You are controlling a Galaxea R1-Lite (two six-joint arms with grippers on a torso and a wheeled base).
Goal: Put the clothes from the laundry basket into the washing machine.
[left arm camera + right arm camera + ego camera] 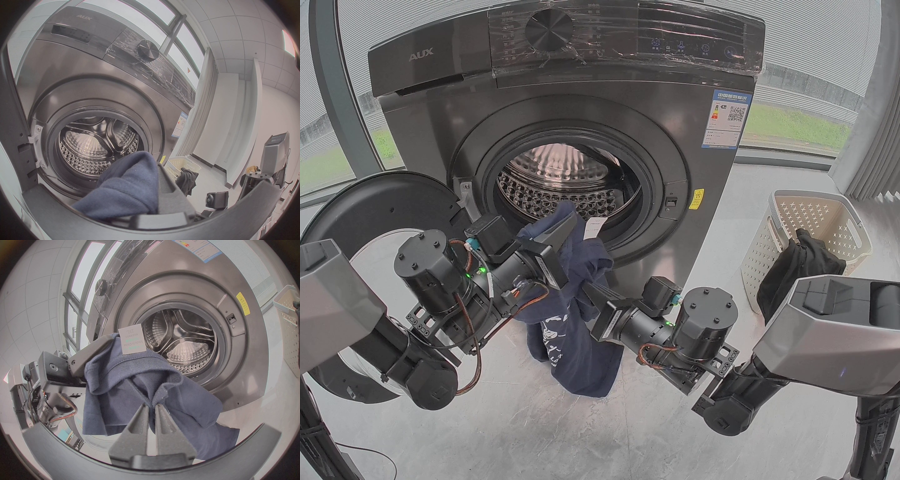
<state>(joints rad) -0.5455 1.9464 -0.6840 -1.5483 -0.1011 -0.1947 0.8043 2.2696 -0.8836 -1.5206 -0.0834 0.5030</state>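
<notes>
the navy t-shirt point(575, 325) hangs between both grippers just in front of the open mouth of the front-loading washing machine point(675, 137). its upper part is level with the lower rim of the opening and its tail drapes down towards the pale floor point(550, 431). the left gripper point(561, 226) is clamped on the collar end, where a white label point(594, 226) sticks up. the right gripper point(152, 407), lower and to the right, has its fingers pinched narrow on a fold of the same shirt. the perforated steel drum point(562, 181) shines behind the cloth. the round door point(375, 206) stands swung open on the robot's left. to the right of the machine, a white perforated laundry basket point(831, 215) sits on the floor with a black garment point(797, 265) hanging over its near rim.
</notes>
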